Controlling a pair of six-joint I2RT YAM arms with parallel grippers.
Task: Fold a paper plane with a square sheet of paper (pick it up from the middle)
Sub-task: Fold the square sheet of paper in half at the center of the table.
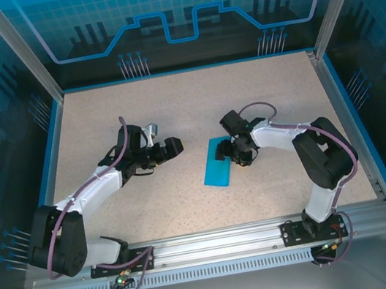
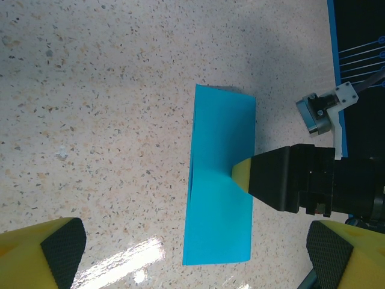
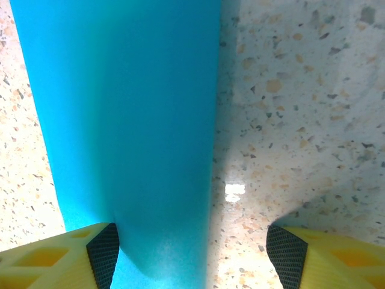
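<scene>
The square sheet of paper (image 1: pixel 217 162) lies flat on the speckled table, folded into a narrow teal rectangle. My right gripper (image 1: pixel 227 155) hovers low over the middle of its right edge, open. In the right wrist view the paper (image 3: pixel 126 120) runs under the left fingertip (image 3: pixel 103 256), and the right fingertip (image 3: pixel 287 253) stands over bare table. My right gripper (image 3: pixel 194 259) straddles the paper's right edge. My left gripper (image 1: pixel 173 148) is open, left of the paper and apart from it. In its wrist view the paper (image 2: pixel 219 192) lies ahead of my left gripper (image 2: pixel 195 253), with a yellow finger (image 2: pixel 242 171) of the right gripper on it.
The table (image 1: pixel 171 103) has a blue raised border (image 1: pixel 51 149) at the left, back and right. An aluminium rail (image 1: pixel 217 243) with both arm bases runs along the near edge. The right arm's black wrist body (image 2: pixel 313 183) sits close to my left gripper.
</scene>
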